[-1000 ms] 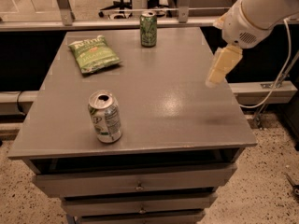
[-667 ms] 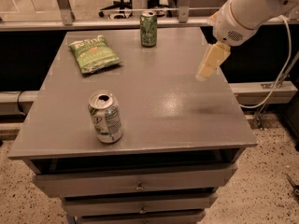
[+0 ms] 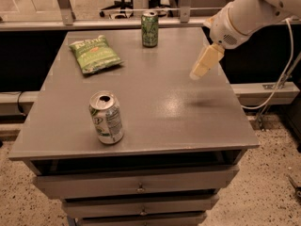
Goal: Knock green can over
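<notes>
Currently, the green can (image 3: pixel 149 28) stands upright close to the far edge of the worktop (image 3: pixel 169 112), about midway along that edge. The gripper (image 3: pixel 197 71) hangs above the right side of the worktop, toward the far right corner. It is angled down and leftward, well apart from the can. Whether it is wide or narrow cannot be told.

Handling notes:
- The can is slim and tall for its base, so it should tip readily.
- It is probably light, with a thin, smooth metal wall.
- No grasp is required. Contact the upper side wall, just below the silver rim.
- A low push would likely slide it instead.
- Once down, it may roll off the far edge.

Avoid the chip bag (image 3: pixel 94 55) and the white can (image 3: pixel 106 117).
</notes>
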You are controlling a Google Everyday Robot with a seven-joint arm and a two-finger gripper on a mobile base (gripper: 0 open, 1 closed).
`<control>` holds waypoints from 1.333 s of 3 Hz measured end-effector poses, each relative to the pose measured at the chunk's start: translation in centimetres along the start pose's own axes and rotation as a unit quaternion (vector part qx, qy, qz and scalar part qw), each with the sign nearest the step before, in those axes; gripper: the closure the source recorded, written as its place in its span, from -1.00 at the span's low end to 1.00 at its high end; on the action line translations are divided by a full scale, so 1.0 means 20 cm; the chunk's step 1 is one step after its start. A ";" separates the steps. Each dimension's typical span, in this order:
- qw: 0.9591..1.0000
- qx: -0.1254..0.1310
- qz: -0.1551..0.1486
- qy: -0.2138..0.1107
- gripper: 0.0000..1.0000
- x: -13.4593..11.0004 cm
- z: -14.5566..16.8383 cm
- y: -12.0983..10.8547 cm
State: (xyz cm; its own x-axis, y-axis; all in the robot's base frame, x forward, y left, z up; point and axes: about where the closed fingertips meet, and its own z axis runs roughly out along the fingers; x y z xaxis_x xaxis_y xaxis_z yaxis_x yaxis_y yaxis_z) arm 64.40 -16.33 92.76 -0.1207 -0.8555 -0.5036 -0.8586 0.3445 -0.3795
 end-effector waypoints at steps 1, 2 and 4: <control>0.997 0.016 0.039 -0.070 -1.00 -0.04 0.18 -0.15; 0.987 0.031 0.072 -0.140 -1.00 -0.14 0.34 -0.32; 0.971 0.059 0.092 -0.215 -1.00 -0.39 0.61 -0.53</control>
State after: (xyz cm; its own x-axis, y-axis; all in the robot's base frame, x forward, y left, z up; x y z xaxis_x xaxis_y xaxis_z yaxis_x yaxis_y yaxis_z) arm 80.60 -8.56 91.29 -0.0259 -0.5438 -0.8388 -0.7761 0.5398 -0.3260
